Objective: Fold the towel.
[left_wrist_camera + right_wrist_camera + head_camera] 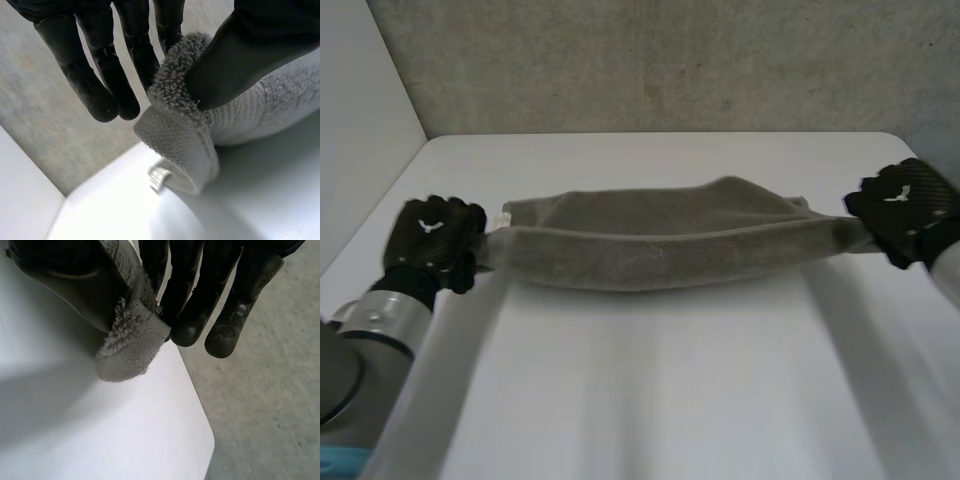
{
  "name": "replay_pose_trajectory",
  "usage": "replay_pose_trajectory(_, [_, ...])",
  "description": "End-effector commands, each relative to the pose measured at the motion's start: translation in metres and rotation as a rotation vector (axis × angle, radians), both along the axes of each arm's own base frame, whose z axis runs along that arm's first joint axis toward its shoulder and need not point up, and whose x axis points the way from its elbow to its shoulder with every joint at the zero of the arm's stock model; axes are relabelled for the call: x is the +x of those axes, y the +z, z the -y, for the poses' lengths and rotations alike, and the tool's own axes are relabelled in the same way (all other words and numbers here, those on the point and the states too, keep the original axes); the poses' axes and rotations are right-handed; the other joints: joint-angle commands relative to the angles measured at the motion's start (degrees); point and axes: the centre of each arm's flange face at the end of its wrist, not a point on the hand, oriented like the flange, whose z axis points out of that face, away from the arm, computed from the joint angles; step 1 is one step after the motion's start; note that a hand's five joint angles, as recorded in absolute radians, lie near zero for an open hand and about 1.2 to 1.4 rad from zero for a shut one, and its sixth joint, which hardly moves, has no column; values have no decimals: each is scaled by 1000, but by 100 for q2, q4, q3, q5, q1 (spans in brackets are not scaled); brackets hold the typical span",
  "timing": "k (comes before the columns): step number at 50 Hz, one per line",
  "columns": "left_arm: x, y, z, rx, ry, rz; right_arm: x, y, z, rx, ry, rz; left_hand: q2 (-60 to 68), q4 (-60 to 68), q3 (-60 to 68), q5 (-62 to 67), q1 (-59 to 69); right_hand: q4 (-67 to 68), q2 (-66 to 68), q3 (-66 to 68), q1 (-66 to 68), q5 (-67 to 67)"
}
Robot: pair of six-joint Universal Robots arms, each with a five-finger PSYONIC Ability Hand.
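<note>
**Head view.** The white counter point(660, 400) takes up the lower frame, with a grey wall point(650, 60) along the top. A grey terry towel point(660, 245) crosses the middle of the frame as a long, narrow band. Its long axis runs left to right, one end pointing toward the left edge and the other toward the right edge. The band is doubled along its length and bows slightly downward at its centre. Whether the centre touches the counter cannot be told. The left hand point(435, 240), at centre left, holds the towel's left end. The right hand point(905, 210), at upper right, holds the right end a little higher in the frame.

**Left wrist view.** The thumb presses a bunched corner of the towel against the side of the nearest of the fingers point(145, 55), so the cloth is pinched. The other fingers are straight and stand clear of it. The hem hangs just past the thumb tip, and the rest of the band runs away behind the thumb. A small white label point(159, 178) sticks out from the hem beyond the pinch.

**Right wrist view.** The towel's end is pinched between the thumb and the nearly straight fingers. A short tuft of its corner sticks out past the fingertips, above the counter's rounded corner.
</note>
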Motion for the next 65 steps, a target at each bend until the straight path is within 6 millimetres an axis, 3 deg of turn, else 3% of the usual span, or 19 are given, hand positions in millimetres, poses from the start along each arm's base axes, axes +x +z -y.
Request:
replay_pose_trajectory(1, [13, 46, -27, -88, -6, -67, -18, 28, -28, 83, -20, 12, -544, -668, -892, -1509, -351, 284, 329, 302, 291, 289])
replay_pose_trajectory(7, [20, 56, -25, -81, -21, -116, -16, 27, -31, 110, 23, 19, -544, -668, -892, -1509, -351, 284, 329, 302, 291, 289])
replay_pose_trajectory(11, [18, 44, -15, -35, -24, -108, -13, 6, -11, 148, 26, 13, -544, -668, -892, -1509, -351, 284, 329, 302, 291, 289])
replay_pose_trajectory(13, [16, 21, 6, 49, -10, -94, -10, -3, 2, 155, 15, 0, -544, -668, -892, -1509, -351, 284, 329, 302, 291, 289])
replay_pose_trajectory(16, [14, 11, 16, 81, -12, -88, -2, -19, 21, 175, -26, -37, -544, -668, -892, -1509, -351, 284, 329, 302, 291, 289])
replay_pose_trajectory(21, [4, -20, 59, 141, 5, -49, 15, -35, 45, 176, -63, -93, -544, -668, -892, -1509, -351, 284, 329, 302, 291, 289])
replay_pose_trajectory(32, [-18, -44, 126, 90, 56, -47, 39, -65, 112, 107, -96, -89, -544, -668, -892, -1509, -351, 284, 329, 302, 291, 289])
replay_pose_trajectory(38, [-28, -52, 140, 78, 40, -52, 47, -82, 131, 90, -132, -101, -544, -668, -892, -1509, -351, 257, 302, 275, 264, 262])
replay_pose_trajectory(39, [-32, -54, 141, 80, 32, -51, 47, -82, 131, 90, -132, -101, -2440, -2564, -2788, -3405, -2247, 256, 301, 275, 264, 262])
replay_pose_trajectory(40, [-34, -56, 141, 86, 26, -46, 50, -86, 133, 91, -139, -104, -5390, -5514, -5738, -6355, -5198, -2391, -2346, -2373, -2384, -2386])
replay_pose_trajectory(41, [-34, -56, 141, 86, 26, -46, 50, -88, 135, 89, -153, -104, -5420, -5543, -5768, -6385, -5227, -5615, -5571, -5597, -5608, -5610])
replay_pose_trajectory(42, [-36, -56, 140, 94, 22, -46, 50, -88, 135, 89, -153, -104, -7468, -7592, -7816, -8433, -7275, -5648, -5603, -5629, -5640, -5642])
replay_pose_trajectory(43, [-37, -56, 138, 100, 22, -47, 50, -89, 136, 89, -167, -100, -7489, -7612, -7837, -8454, -7296, -6716, -6671, -6698, -6709, -6711])
replay_pose_trajectory(48, [-41, -41, 131, 83, 13, -57, 50, -85, 135, 91, -189, -14, -7523, -7646, -7870, -8487, -7330, -6716, -6671, -6698, -6709, -6711])
replay_pose_trajectory(53, [-33, -14, 115, 53, 19, -70, 43, -42, 118, 51, -193, 155, -7522, -7646, -7870, -8487, -7330, -6716, -6671, -6698, -6709, -6711])
replay_pose_trajectory(55, [-31, -6, 107, 44, 19, -72, 41, -23, 94, 53, -161, 210, -7506, -7629, -7854, -8470, -7313, -6716, -6671, -6698, -6709, -6711])
replay_pose_trajectory(58, [-27, 5, 88, 41, 13, -76, 40, -20, 81, 69, -145, 217, -7506, -7629, -7854, -8471, -7313, -6716, -6671, -6698, -6709, -6711])
replay_pose_trajectory(62, [-25, 5, 60, 64, -2, -70, 35, -19, 42, 113, -112, 203, -7523, -7646, -7870, -8487, -7330, -6716, -6671, -6698, -6709, -6711])
replay_pose_trajectory(65, [-24, 4, 53, 68, -5, -69, 31, -27, 22, 149, -97, 199, -7506, -7629, -7854, -8470, -7313, -6716, -6671, -6698, -6709, -6711])
